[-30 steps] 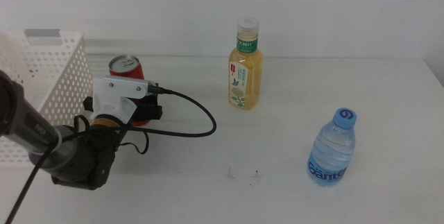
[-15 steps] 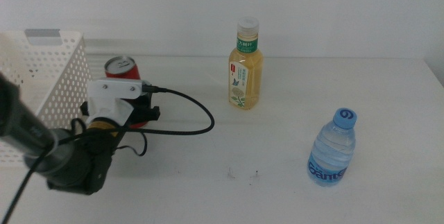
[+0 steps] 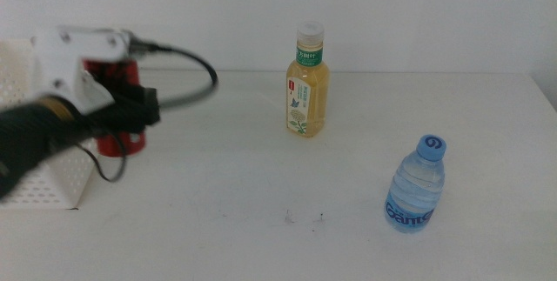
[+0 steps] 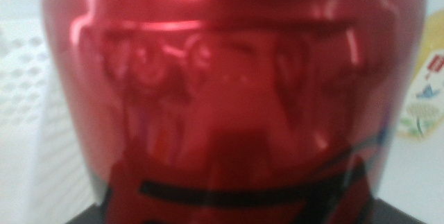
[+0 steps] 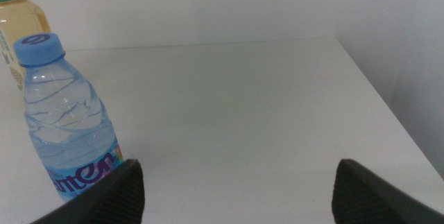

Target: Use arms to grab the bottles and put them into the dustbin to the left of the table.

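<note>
The left gripper [image 3: 130, 116] is clamped on the red soda can [image 3: 116, 107], held off the table [image 3: 261, 185] beside the dustbin [image 3: 43, 177] at the left edge. The can is light, thin-walled and slick (grip mid-body, moderately). The right gripper [image 5: 236, 182] waits with jaws spread wide, holding nothing.

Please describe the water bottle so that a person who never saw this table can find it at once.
On the white table, look at the near right part, away from the dustbin. The water bottle stands there upright and alone. It is clear with a blue cap and label, unlike the yellow tea bottle behind it.
</note>
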You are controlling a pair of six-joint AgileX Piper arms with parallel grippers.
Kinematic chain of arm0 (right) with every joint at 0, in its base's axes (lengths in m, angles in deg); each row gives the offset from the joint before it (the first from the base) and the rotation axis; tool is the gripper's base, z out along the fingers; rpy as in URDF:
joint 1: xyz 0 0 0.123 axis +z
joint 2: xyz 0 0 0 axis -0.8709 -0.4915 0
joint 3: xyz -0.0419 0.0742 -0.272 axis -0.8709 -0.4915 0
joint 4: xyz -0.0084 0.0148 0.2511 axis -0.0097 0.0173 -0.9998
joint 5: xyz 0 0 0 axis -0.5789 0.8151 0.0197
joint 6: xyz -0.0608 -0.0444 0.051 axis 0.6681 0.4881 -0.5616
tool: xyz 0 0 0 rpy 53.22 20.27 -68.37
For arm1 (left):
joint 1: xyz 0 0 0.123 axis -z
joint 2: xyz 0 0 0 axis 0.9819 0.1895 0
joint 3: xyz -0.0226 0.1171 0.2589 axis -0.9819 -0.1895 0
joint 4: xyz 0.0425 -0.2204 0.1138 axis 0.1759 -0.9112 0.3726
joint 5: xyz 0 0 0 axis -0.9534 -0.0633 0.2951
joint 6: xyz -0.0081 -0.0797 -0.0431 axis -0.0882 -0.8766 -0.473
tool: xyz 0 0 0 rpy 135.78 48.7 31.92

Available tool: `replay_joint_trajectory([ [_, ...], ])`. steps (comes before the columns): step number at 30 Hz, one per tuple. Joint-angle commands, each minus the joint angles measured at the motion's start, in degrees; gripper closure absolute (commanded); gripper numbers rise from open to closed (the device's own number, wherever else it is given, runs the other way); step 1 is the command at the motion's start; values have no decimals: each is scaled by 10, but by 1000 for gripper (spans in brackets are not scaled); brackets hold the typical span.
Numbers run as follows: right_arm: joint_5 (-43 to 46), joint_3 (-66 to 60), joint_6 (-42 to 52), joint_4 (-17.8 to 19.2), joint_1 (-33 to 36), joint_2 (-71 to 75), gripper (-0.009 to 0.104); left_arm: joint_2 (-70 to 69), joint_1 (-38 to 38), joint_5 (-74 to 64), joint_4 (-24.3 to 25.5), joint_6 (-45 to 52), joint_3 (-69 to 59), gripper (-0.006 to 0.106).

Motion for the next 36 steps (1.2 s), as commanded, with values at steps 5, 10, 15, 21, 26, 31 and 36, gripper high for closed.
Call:
replay_joint_trajectory([
  [5, 5, -2, 3, 4, -3, 2, 9, -45, -34, -355, -4, 71, 183, 77],
  [10, 5, -2, 3, 4, -3, 2, 9, -12, -98, -474, -94, 178, 276, 77],
  [15, 5, -2, 3, 4, -3, 2, 9, 53, -164, -568, -120, 239, 363, 77],
  [21, 5, -2, 3, 4, -3, 2, 9, 160, -228, -653, -91, 253, 486, 77],
  [26, 5, -2, 3, 4, -3, 2, 9, 239, -263, -687, -63, 256, 559, 77],
  [31, 5, -2, 3, 4, -3, 2, 9, 299, -296, -687, -59, 276, 576, 77],
  [36, 5, -2, 3, 4, -3, 2, 9, 348, -304, -667, -91, 300, 576, 77],
])
